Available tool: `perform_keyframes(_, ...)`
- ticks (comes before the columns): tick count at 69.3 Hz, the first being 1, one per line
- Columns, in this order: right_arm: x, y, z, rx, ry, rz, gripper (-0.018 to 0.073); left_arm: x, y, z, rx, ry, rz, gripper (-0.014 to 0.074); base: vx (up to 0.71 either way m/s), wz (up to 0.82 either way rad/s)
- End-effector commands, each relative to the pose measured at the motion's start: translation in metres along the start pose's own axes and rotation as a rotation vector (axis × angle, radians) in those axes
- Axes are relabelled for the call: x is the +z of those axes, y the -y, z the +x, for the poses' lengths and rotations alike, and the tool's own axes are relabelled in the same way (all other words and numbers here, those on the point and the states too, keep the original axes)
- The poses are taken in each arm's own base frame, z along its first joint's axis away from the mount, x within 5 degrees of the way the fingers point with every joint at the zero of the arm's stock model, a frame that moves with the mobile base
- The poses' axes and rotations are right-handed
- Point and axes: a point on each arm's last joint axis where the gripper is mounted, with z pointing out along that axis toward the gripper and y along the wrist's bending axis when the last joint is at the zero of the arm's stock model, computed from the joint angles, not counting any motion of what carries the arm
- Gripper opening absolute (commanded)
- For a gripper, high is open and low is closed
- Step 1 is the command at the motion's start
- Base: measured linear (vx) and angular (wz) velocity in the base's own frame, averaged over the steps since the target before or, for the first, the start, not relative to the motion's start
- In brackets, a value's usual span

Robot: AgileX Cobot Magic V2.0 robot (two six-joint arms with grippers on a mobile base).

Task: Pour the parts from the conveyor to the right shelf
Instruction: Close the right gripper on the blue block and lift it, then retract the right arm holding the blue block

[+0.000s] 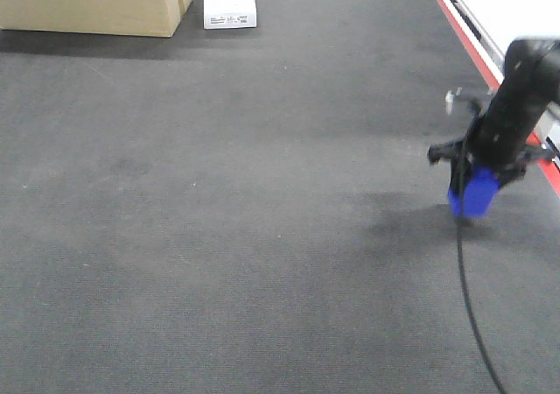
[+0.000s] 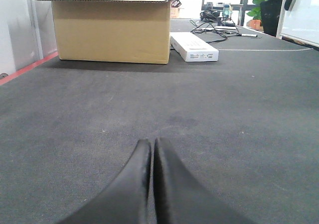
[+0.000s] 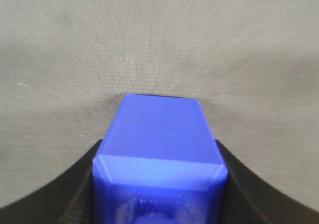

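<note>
**A:** Entry 1, edges: what is recorded?

**B:** The conveyor [image 1: 219, 201] is logged as a wide dark-grey belt. A red strip [image 1: 471, 45] is seen along its right-hand edge in the front view, and the right gripper [image 1: 479, 177] is placed near that strip. At the far end a cardboard box [image 1: 96, 4] is listed, with a white carton [image 1: 229, 4] just beside it.

**A:** Entry 2, room for moving?

**B:** A broad stretch of belt is shown between those two boxes and the right gripper, which are well apart. A black cable [image 1: 466, 306] is noted, running from that gripper to the bottom of the frame.

**A:** Entry 3, the part?

**B:** One blue block [image 3: 159, 134] is recorded, clamped between the right gripper's fingers [image 3: 45, 199], one at each side, with its far end pointed down at the belt. In the front view it is found at the gripper's lower tip, near the belt's right edge. Whether the belt is touched cannot be told; the block is possibly held just above it.

**A:** Entry 4, the other arm?

**B:** The left gripper [image 2: 151, 184] is entered as closed, its two fingers pressed together, low over the belt and aimed towards the cardboard box.
</note>
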Motion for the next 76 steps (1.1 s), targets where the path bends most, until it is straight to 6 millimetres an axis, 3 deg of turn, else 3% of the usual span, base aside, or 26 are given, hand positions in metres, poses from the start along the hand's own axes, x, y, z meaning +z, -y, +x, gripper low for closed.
perform_keyframes(1, -0.082, 0.000, 0.001, 0.000, 0.248, 0.029, -0.0006, -0.003, 0.001, -0.015, -0.016, 0.111, 0.010, -0.0006, 0.00, 0.00)
perform_keyframes(15, -0.159, -0.004, 0.032, -0.009, 0.506, 0.034, -0.0005, -0.003, 0.001, -0.015, -0.016, 0.111, 0.010, -0.0006, 0.00, 0.00)
perform_keyframes(32, -0.204, -0.013, 0.106, -0.037, 0.772, 0.017, -0.0005, -0.003, 0.001, -0.015, -0.016, 0.111, 0.010, -0.0006, 0.00, 0.00)
perform_keyframes(42, -0.203, -0.017, 0.150, -0.080, 0.873, 0.034, -0.0005, -0.003, 0.001, -0.015, -0.016, 0.111, 0.010, -0.0006, 0.00, 0.00)
perform_keyframes(60, -0.169, -0.021, 0.220, -0.058, 0.934, 0.045, -0.0005, -0.003, 0.001, -0.015, -0.016, 0.111, 0.010, -0.0006, 0.00, 0.00)
perform_keyframes(76, -0.150, -0.024, 0.277, -0.048, 1.038, 0.057, -0.0005, -0.003, 0.001, -0.015, -0.016, 0.111, 0.010, -0.0006, 0.00, 0.00)
